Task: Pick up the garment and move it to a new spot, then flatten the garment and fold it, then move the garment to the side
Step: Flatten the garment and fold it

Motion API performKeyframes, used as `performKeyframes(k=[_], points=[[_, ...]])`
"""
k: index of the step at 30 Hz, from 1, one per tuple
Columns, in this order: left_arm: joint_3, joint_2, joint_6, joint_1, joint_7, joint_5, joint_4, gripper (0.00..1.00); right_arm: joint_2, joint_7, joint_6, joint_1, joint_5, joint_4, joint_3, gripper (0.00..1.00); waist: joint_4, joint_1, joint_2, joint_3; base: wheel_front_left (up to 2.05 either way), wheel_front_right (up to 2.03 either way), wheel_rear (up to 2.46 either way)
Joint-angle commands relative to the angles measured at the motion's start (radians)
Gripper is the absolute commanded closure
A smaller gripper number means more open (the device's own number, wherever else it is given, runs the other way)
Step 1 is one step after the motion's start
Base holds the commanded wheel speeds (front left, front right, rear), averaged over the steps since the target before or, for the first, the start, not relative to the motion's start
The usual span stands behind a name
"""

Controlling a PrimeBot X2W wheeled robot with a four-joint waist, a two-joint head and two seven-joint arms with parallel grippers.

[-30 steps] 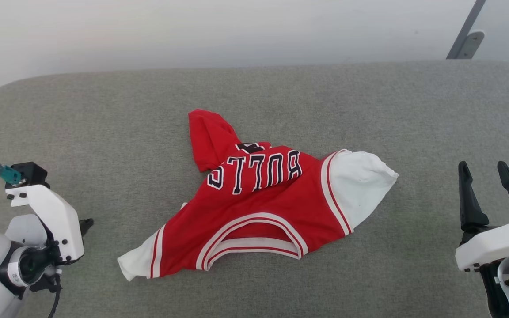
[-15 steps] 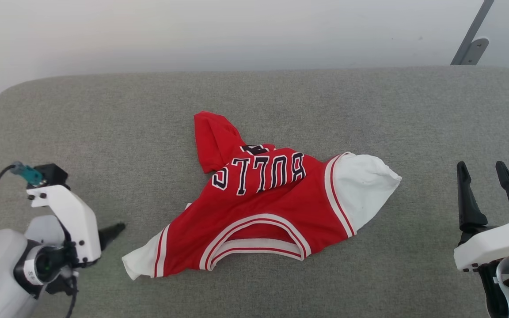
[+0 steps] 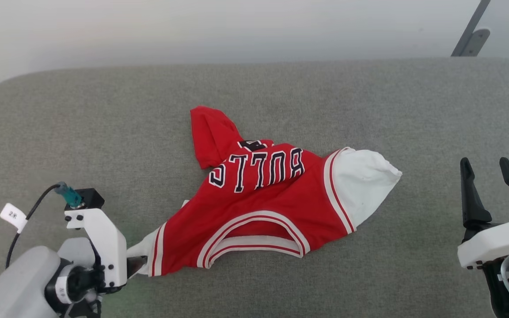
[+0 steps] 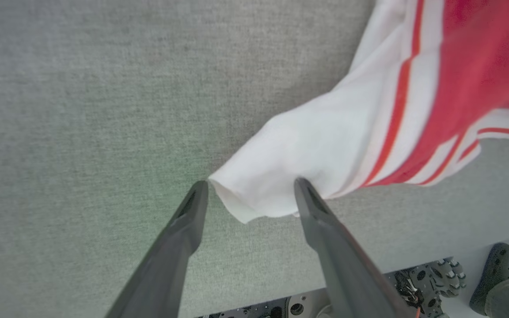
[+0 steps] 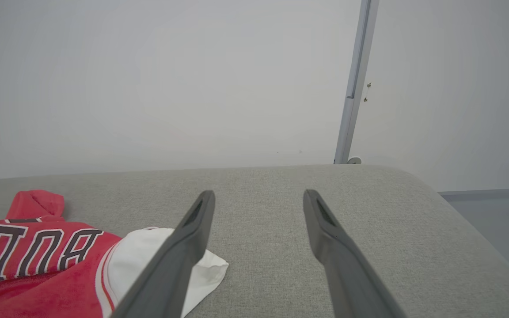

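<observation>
red cloth with white sleeves: a shirt [image 3: 263, 207] lies crumpled near the middle of a grey padded surface [image 3: 104, 132]. black letters outlined in white spell "bulls" across the chest, upside down as seen from the robot's side. the striped neck opening faces the robot. one white sleeve points right, the other points to the lower left, and a red flap of cloth pokes out at the far side.

the left gripper [image 4: 251, 182] is at the lower-left sleeve. in the left wrist view its two dark fingers [image 4: 179, 238] stand wide apart, and the end of the white sleeve lies between their tips. one fingertip touches or just overlaps the cloth edge. the fingers do not pinch the cloth, so nothing is held. in the head view the white wrist mount [image 3: 104, 247] sits right against the sleeve end.

the right gripper [image 3: 484, 161] is well apart from the shirt, near the right edge of the surface. its fingers are spread and empty and point away from the robot. a pale wall [image 5: 148, 88] and a grey metal post [image 3: 469, 33] stand behind.
</observation>
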Motion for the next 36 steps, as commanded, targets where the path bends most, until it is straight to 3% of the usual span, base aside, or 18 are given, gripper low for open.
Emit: performKeyframes(k=[1, 8, 9, 10, 18, 28, 33, 34, 36], points=[[0.002, -0.011, 0.0, 0.001, -0.016, 0.004, 0.017, 0.0, -0.003, 0.005, 0.0, -0.008, 0.007, -0.002, 0.0, 0.0, -0.002, 0.0, 0.0, 0.011, 0.0, 0.0, 0.0], [-0.02, -0.09, -0.06, -0.031, -0.078, 0.027, 0.176, 0.0, -0.04, 0.061, 0.0, -0.024, 0.032, 0.01, 0.051, 0.0, -0.003, 0.0, 0.0, 0.052, 0.0, 0.0, 0.0], [-0.022, -0.104, -0.075, -0.039, -0.082, 0.024, 0.196, 0.67, -0.047, 0.077, 0.0, -0.028, 0.042, 0.014, 0.065, 0.0, -0.001, 0.0, 0.0, 0.058, 0.0, 0.0, 0.0], [-0.021, -0.116, -0.091, -0.049, -0.095, 0.024, 0.217, 1.0, -0.057, 0.099, 0.0, -0.034, 0.049, 0.021, 0.081, 0.0, 0.0, 0.0, 0.0, 0.062, 0.0, 0.0, 0.0], [-0.049, -0.21, -0.186, -0.138, -0.14, 0.054, 0.347, 1.0, -0.156, 0.329, 0.0, -0.141, 0.155, 0.131, 0.234, 0.0, 0.048, 0.0, 0.0, 0.09, 0.0, 0.0, 0.0], [-0.077, -0.284, -0.249, -0.217, -0.17, 0.078, 0.435, 1.0, -0.27, 0.566, 0.0, -0.296, 0.206, 0.341, 0.375, 0.0, 0.118, 0.0, 0.0, 0.13, 0.0, 0.0, 0.0], [-0.083, -0.312, -0.273, -0.24, -0.19, 0.083, 0.482, 1.0, -0.271, 0.685, 0.0, -0.341, 0.285, 0.482, 0.474, 0.0, 0.135, 0.0, 0.0, 0.145, 0.0, 0.0, 0.0], [-0.083, -0.317, -0.277, -0.243, -0.196, 0.083, 0.49, 1.0, -0.268, 0.707, 0.0, -0.346, 0.307, 0.506, 0.495, 0.08, 0.138, 0.0, 0.0, 0.147, 0.0, 0.0, 0.0], [-0.084, -0.324, -0.284, -0.251, -0.201, 0.081, 0.507, 1.0, -0.272, 0.715, 0.0, -0.364, 0.334, 0.534, 0.531, 1.0, 0.142, 0.0, 0.0, 0.151, 0.0, 0.0, 0.0]])
